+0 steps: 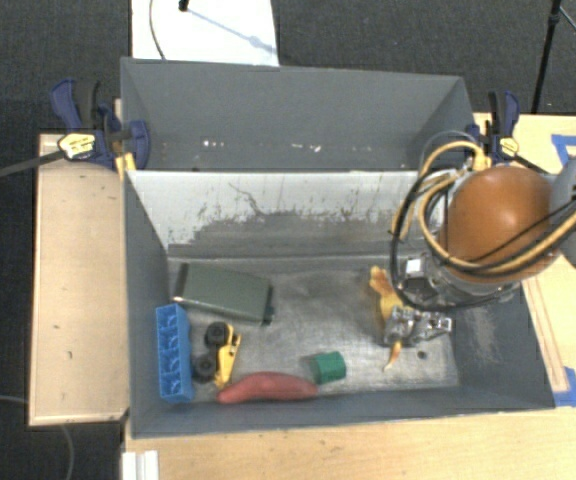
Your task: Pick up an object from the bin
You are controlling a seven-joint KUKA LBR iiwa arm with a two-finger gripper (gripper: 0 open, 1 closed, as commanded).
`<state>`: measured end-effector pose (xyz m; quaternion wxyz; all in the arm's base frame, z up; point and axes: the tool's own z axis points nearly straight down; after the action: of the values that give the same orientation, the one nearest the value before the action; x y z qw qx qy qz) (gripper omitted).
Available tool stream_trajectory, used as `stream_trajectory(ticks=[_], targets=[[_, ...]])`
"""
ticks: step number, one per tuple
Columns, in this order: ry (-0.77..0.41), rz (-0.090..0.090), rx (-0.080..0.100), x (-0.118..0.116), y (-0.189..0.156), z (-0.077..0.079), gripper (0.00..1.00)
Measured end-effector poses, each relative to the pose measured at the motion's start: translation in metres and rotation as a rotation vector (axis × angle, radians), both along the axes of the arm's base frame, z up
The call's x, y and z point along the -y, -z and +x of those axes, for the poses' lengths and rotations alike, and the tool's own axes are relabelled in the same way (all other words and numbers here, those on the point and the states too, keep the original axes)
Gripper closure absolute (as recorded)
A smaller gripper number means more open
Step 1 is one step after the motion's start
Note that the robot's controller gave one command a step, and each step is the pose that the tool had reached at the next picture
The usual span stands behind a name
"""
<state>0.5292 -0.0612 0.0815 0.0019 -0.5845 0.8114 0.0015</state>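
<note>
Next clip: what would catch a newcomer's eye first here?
The arm's gripper, low on the right side of the bin, beside a yellow-orange thing. Then, along the near wall from the left, a blue block, a yellow toy car, a red oblong and a green cube.

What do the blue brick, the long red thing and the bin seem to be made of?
Blue brick: likely hard plastic, with moulded studs and even colour.
Red thing: perhaps soft plastic or rubber, rounded and matt; unsure.
Bin: sheet metal, painted grey, with pale scratches.
</note>
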Motion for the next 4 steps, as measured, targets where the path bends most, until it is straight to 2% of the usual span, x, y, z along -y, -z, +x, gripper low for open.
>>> stream_trajectory(ticks=[1, 2, 3, 4], targets=[[-0.18, -0.001, -0.002, 0.015, 0.004, 0.016, 1.0], [-0.393, -0.017, -0.003, -0.019, 0.005, 0.034, 1.0], [-0.395, 0.003, -0.007, -0.019, -0.039, 0.001, 1.0], [-0.521, -0.002, 0.0, -0.072, -0.164, 0.044, 1.0]])
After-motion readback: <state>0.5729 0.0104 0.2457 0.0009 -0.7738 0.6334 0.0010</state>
